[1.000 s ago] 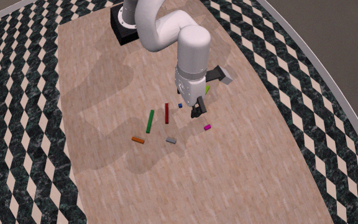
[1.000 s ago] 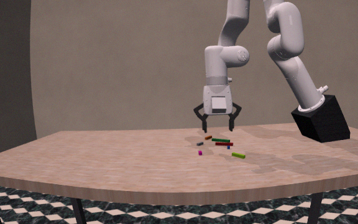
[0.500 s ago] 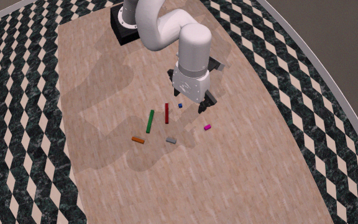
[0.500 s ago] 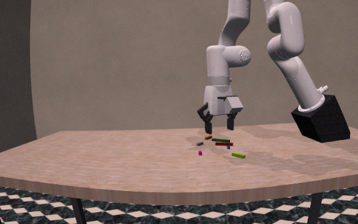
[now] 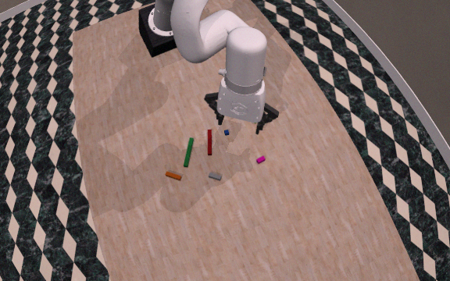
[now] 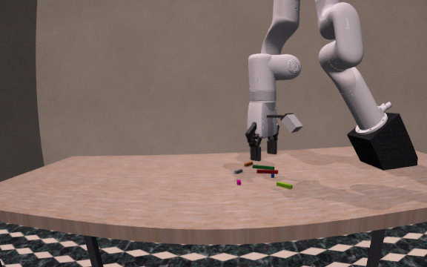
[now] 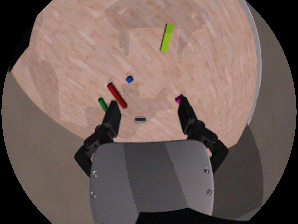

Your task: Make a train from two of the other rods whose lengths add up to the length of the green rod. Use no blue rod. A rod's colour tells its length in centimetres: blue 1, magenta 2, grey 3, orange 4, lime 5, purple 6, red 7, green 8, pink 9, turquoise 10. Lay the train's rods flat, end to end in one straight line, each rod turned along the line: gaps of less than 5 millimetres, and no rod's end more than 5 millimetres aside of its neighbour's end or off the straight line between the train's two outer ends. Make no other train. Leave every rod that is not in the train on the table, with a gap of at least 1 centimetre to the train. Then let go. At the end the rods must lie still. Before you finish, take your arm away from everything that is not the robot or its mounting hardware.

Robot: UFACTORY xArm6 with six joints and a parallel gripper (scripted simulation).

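Top view, tool: gripper (image 5: 239, 127) (image 6: 264, 156) (image 7: 148, 105) set wide, nothing held, above the table (image 5: 287, 218) (image 6: 124, 193) (image 7: 210, 55).
Top view, green rod (image 5: 188, 152) (image 6: 263, 167) (image 7: 103, 104): flat, left of the red rod (image 5: 209, 142) (image 6: 267, 171) (image 7: 117, 95), apart from it.
Top view, blue cube (image 5: 226, 133) (image 6: 273, 176) (image 7: 129, 79): just right of the red rod's far end.
Top view, orange rod (image 5: 173, 176) (image 6: 248, 164): flat, near and left of the green rod.
Top view, grey rod (image 5: 215, 176) (image 6: 239, 171) (image 7: 140, 119): flat, on the near side of the red rod, well apart from the orange one.
Top view, magenta rod (image 5: 260, 159) (image 6: 239, 182) (image 7: 179, 99): flat, farthest right among the rods seen here.
Exterior view, tool: fingers pointing down, raised off the table, well spread.
Exterior view, lime rod (image 6: 284, 185) (image 7: 167, 38): flat, nearest and farthest right of the rods.
Exterior view, orange rod: farthest back, left of the green.
Wrist view, tool: fingertips well apart, gap unfilled.
Wrist view, green rod: partly hidden behind the left-hand finger.
Wrist view, magenta rod: partly hidden by the right-hand finger.
Wrist view, lime rod: far side, apart from the others.
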